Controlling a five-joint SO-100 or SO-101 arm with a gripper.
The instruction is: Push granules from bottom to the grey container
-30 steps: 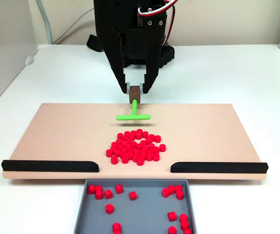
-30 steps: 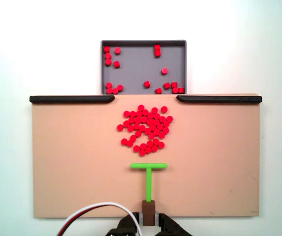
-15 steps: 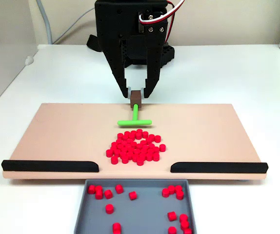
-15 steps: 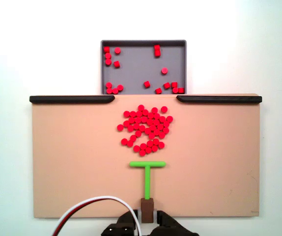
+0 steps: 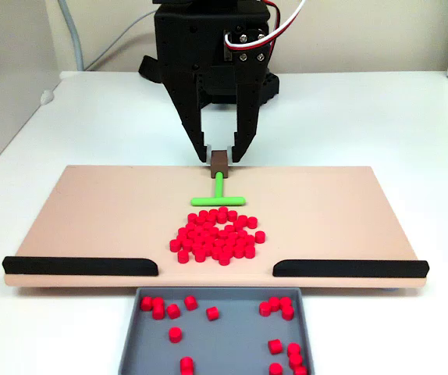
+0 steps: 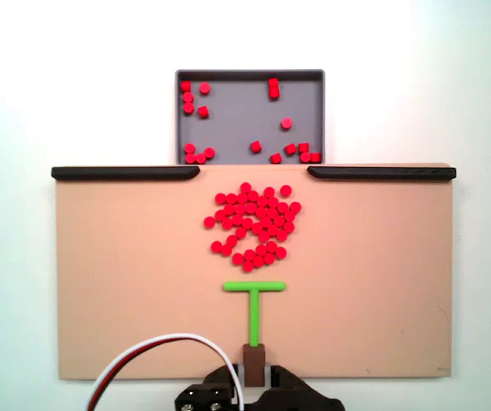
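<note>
A heap of red granules (image 5: 216,236) (image 6: 254,224) lies mid-board on the tan board (image 5: 91,211) (image 6: 117,282). Several more granules lie inside the grey container (image 5: 232,332) (image 6: 237,116), which sits against the board's edge at the gap between two black strips. My black gripper (image 5: 219,155) (image 6: 253,377) is shut on the brown block handle (image 5: 219,162) (image 6: 253,364) of a green T-shaped pusher (image 5: 218,197) (image 6: 254,295). The pusher's crossbar sits just short of the heap, on the side away from the container.
Two black strips (image 5: 80,266) (image 5: 349,268) line the board's edge on either side of the gap to the container. A white and red cable (image 6: 156,360) loops off the arm. White table surrounds the board.
The gripper and the green pusher have advanced a little toward the granule heap. The heap itself has not moved.
</note>
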